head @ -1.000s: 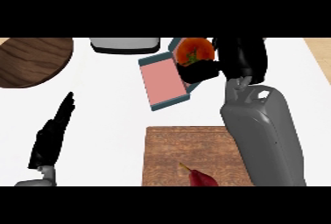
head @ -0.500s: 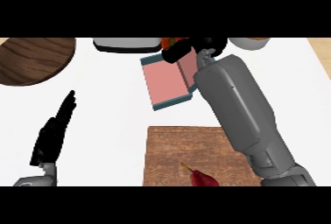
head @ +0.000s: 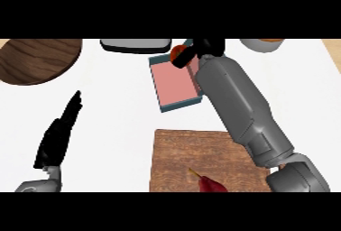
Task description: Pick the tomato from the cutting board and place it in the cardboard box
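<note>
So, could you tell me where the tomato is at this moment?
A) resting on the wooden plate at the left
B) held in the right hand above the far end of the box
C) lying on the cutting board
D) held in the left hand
B: the tomato shows red inside the curled fingers of the right hand, over the far end of the box, well away from the cutting board.
</note>
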Tool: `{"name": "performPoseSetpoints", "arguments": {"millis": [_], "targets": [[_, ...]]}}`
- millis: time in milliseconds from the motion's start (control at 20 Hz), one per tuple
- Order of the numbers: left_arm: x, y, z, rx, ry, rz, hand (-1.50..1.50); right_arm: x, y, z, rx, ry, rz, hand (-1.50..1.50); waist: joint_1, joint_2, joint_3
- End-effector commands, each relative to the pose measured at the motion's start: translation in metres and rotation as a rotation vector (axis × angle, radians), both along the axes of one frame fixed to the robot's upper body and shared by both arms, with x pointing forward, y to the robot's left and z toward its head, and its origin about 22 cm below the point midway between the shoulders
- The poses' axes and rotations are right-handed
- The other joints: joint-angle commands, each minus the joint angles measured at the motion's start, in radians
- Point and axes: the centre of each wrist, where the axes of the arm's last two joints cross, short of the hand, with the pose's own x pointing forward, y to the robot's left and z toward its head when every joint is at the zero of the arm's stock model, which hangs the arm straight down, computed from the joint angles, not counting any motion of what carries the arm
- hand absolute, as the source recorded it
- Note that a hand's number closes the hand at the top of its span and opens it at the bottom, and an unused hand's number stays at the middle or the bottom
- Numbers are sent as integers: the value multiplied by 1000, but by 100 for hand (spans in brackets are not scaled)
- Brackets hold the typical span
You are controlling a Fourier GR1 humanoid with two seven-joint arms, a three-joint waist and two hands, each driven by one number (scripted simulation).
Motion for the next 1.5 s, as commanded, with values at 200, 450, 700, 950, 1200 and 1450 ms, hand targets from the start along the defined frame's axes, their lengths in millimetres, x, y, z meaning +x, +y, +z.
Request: {"name": "performPoseSetpoints", "arguments": {"millis": [200,450,700,950,1200,1450], "targets": [[-7,7,-5,-13,-11,-19,0,8,-6,-13,166,-121,-69,-150,20,10,0],[3,7,3,-2,-11,16,0,9,-18,-7,351,-314,-165,-150,-10,-1,1],[0,9,-6,0,3,22,0,13,-32,12,567,-416,-217,-150,-21,-1,1],[7,24,3,-14,2,41,0,15,-94,16,641,-506,-297,-150,-55,-14,1],[-9,18,-8,-12,24,76,0,0,-181,10,650,-545,-395,-150,-75,-21,1],[-15,24,-9,-16,17,84,0,-42,-239,-8,641,-548,-366,-150,-76,-22,0]]}}
